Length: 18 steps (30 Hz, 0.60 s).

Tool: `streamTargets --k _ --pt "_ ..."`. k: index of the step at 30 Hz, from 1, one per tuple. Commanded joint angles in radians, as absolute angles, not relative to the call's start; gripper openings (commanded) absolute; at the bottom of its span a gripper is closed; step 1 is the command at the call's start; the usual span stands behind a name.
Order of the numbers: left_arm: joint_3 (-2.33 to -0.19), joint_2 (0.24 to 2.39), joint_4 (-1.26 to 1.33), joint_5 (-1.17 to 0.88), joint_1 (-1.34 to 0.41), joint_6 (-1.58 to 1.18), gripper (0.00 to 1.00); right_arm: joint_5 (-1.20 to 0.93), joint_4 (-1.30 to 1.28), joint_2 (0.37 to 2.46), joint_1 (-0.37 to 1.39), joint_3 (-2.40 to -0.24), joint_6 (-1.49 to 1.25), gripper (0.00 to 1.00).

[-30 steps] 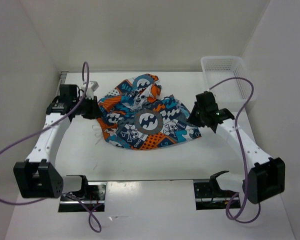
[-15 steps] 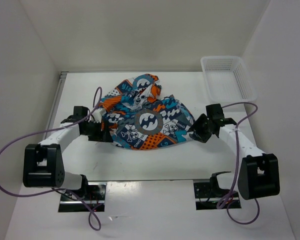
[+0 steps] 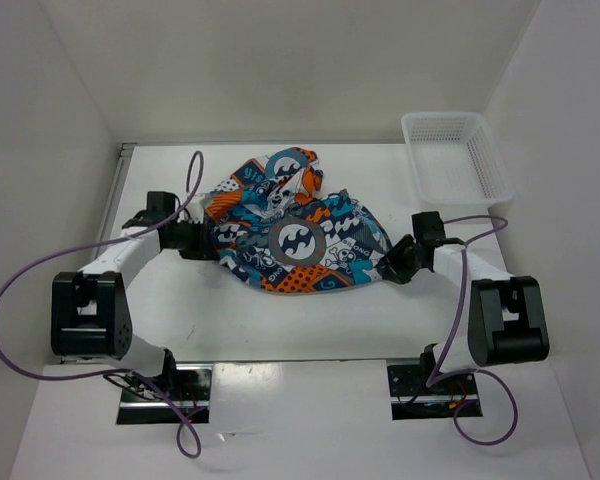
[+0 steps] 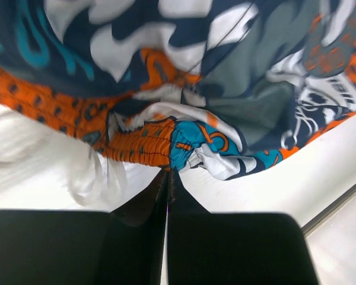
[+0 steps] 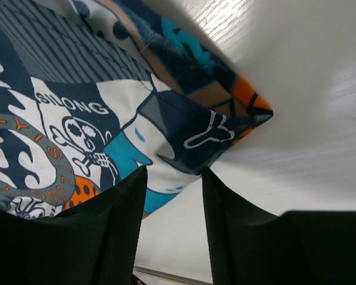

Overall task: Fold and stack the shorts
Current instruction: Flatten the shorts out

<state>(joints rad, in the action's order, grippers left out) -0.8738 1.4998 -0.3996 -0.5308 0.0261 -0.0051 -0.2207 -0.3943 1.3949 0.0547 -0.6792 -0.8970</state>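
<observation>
The shorts, in a teal, orange, white and dark-grey print, lie crumpled in a heap on the white table. My left gripper is at their left edge. In the left wrist view its jaws are pressed together on the orange and teal waistband edge of the shorts. My right gripper is at the shorts' right corner. In the right wrist view it is open, and the shorts' corner sits at the mouth between the fingers.
A white mesh basket stands at the back right. The white table has walls on the left, back and right. Purple cables loop from both arms over the table's sides.
Both arms have lowered and drawn in toward the shorts' edges. The heap is in about the same place. The left gripper now pinches the waistband edge.
</observation>
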Motion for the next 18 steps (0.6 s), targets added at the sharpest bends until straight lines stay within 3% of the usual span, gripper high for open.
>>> streamTargets --k 1,11,18 --pt "-0.952 1.431 -0.472 -0.574 0.025 0.000 0.00 -0.209 -0.310 1.420 0.044 -0.692 -0.923 0.46" --pt "-1.046 1.402 -0.528 -0.583 0.025 0.000 0.00 -0.156 -0.347 1.448 0.044 -0.681 -0.905 0.44" --pt "-1.081 1.454 -0.538 -0.583 0.025 0.000 0.00 -0.143 -0.371 1.344 0.044 -0.609 -0.916 0.46"
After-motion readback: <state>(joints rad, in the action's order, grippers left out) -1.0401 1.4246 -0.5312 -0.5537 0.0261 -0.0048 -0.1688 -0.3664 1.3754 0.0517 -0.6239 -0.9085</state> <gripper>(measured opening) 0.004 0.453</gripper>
